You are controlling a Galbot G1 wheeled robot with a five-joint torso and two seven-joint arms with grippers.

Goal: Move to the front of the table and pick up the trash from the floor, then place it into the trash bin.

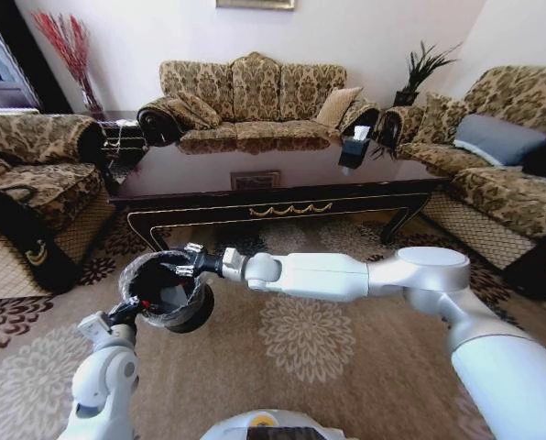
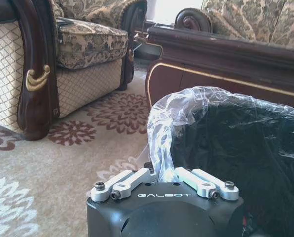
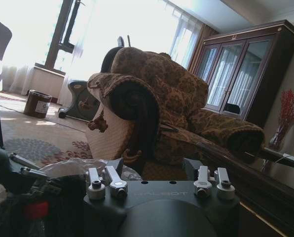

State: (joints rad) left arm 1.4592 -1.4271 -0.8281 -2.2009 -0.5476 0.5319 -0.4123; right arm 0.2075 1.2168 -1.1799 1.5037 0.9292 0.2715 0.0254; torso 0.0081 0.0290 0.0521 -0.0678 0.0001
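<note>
"GALBOT" is printed on the left gripper (image 2: 164,174), whose fingers pinch the bag-lined rim of the trash bin (image 1: 166,291). The bin is on the patterned floor (image 1: 328,367) before the dark desk (image 1: 273,179). A red-capped bottle (image 1: 147,303) lies inside it. The right gripper (image 1: 183,259) reaches over the bin's rim with fingers released. Sofas surround the desk.

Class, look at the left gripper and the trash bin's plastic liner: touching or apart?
Touching. In the left wrist view, the left gripper pinches the folded edge of the liner on the trash bin; the plastic runs straight down between its fingers.
</note>
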